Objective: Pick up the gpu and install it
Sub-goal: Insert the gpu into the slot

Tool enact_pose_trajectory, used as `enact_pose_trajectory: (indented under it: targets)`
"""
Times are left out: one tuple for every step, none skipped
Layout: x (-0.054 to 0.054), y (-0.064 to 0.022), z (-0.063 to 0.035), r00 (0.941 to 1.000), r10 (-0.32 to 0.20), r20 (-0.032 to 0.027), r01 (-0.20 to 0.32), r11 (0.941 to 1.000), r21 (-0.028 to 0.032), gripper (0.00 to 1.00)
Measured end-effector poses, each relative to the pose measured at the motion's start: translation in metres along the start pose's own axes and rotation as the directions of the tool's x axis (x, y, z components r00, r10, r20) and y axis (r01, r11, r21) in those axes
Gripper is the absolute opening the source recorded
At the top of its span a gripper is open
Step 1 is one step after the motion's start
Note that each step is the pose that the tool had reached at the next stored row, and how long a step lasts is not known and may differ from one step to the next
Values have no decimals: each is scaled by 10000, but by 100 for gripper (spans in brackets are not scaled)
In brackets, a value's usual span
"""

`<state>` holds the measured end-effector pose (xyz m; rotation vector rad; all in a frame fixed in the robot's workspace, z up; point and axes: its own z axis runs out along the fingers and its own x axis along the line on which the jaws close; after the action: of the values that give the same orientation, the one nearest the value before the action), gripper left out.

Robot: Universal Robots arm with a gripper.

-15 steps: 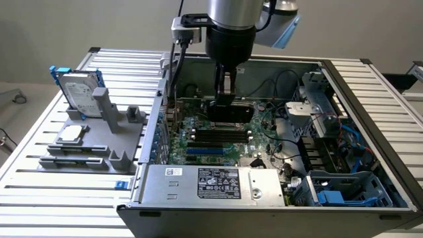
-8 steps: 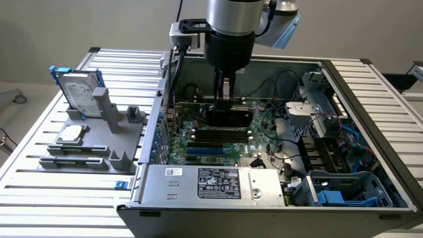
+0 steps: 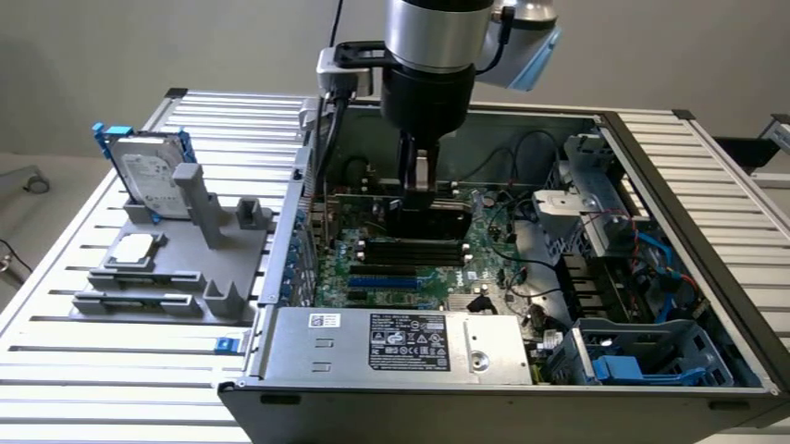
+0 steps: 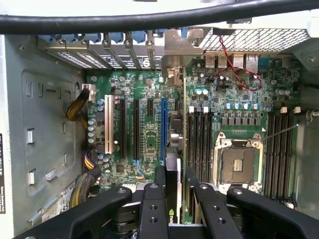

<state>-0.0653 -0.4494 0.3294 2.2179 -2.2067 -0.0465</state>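
Mid-install: my pincer (image 3: 421, 196), clamped on the gpu (image 4: 172, 199), holds it upright above the motherboard (image 4: 144, 144); seating likely demands squaring its edge with the blue slot (image 4: 163, 124).

Arm (image 3: 426, 55) is hanging straight down, wrist vertical, pincer (image 3: 424, 196) pointing downward and squeezing its fingers (image 4: 152, 209) on the gpu (image 3: 442, 222).

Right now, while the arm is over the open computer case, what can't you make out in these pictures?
Wrist view: the gpu is edge-on in the gripper, so its faces and bottom edge are hidden.
Exterior view: the card itself covers part of the motherboard behind it.
Exterior view: print on the power supply label is too small to read.
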Motion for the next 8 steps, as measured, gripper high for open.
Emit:
enact_pose_trajectory:
  targets:
    - [0, 1, 18, 10000, 0, 0, 0, 10000, 0, 27]
    - [0, 4, 34, 10000, 1, 1, -1, 10000, 0, 27]
    - [0, 7, 48, 10000, 0, 2, 0, 10000, 1, 27]
    - [0, 13, 66, 10000, 0, 2, 0, 10000, 0, 27]
    - [1, 20, 84, 10000, 0, 0, 0, 10000, 0, 27]
    - [1, 26, 102, 10000, 0, 0, 0, 10000, 0, 27]
    - [1, 33, 120, 10000, 0, 0, 0, 10000, 0, 27]
    - [1, 41, 136, 10000, 0, 1, 0, 10000, 0, 27]
